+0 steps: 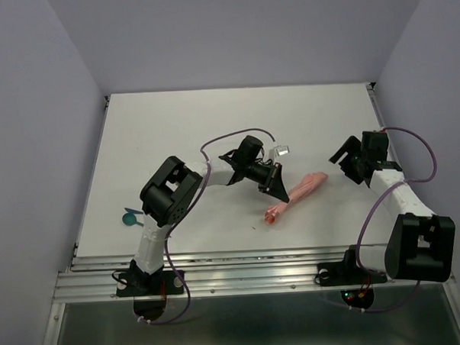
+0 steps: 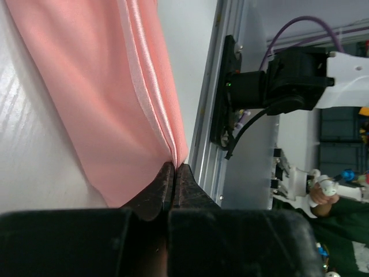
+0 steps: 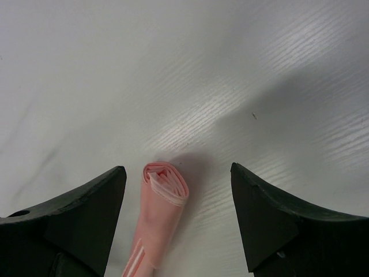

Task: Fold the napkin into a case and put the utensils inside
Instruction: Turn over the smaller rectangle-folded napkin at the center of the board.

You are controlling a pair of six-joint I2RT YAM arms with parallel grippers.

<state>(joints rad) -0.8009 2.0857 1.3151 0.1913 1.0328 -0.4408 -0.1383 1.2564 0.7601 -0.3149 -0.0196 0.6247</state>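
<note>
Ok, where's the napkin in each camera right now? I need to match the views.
Top external: the napkin is a narrow bunched strip lying diagonally mid-table, just right of the left gripper.
Left wrist: napkin fills the upper left, its edge pinched in the shut left gripper.
Right wrist: napkin's rolled end at bottom centre, between the open right gripper fingers, untouched.
Shared landmark: the white table.

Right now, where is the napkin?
In the top view the napkin lies as a narrow strip just right of centre, pinched by the left gripper, its far end near the open right gripper.
</note>
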